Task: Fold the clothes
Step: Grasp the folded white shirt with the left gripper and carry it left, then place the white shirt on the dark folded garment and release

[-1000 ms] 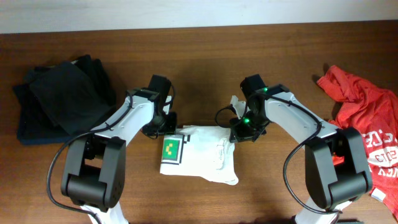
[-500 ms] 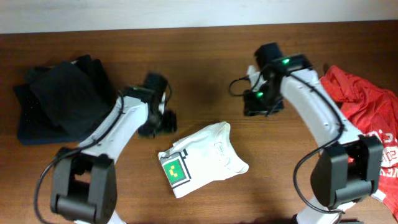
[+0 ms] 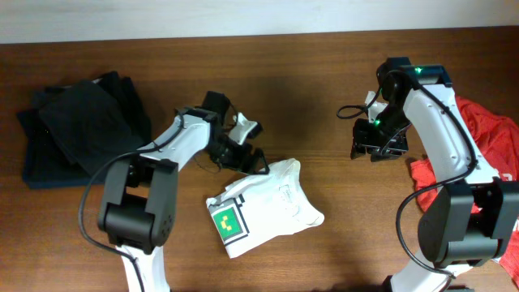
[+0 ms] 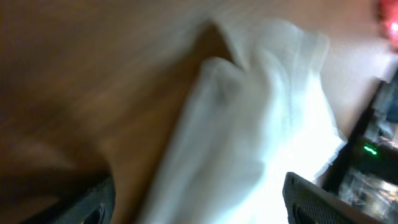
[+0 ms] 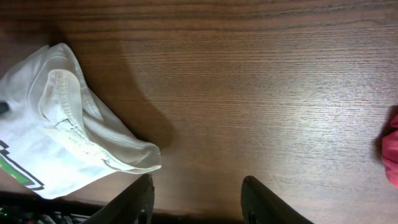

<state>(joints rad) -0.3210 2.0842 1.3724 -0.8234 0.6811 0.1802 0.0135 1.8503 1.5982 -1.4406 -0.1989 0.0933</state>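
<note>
Lying loosely folded: white T-shirt (image 3: pixel 272 201).

Far middle: bare table (image 3: pixel 308 97) between the two arms, open for a pass.
Near middle: white T-shirt (image 3: pixel 272 203) lies in a rumpled heap; bare wood to its right and on its near side.
Shirt's far-left corner: left gripper (image 3: pixel 252 146) hangs just beside it with jaws wide apart, closing that approach.
Left: dark clothes pile (image 3: pixel 77 130) fills the far-left corner; the left arm (image 3: pixel 174 146) slants across the wood between pile and shirt.
Right middle: right gripper (image 5: pixel 198 186), jaws apart over bare wood, well apart from the white T-shirt; a broad free lane between them.
Right edge: red T-shirt (image 3: pixel 486 122) bunched there, partly under the right arm (image 3: pixel 438 113).
</note>
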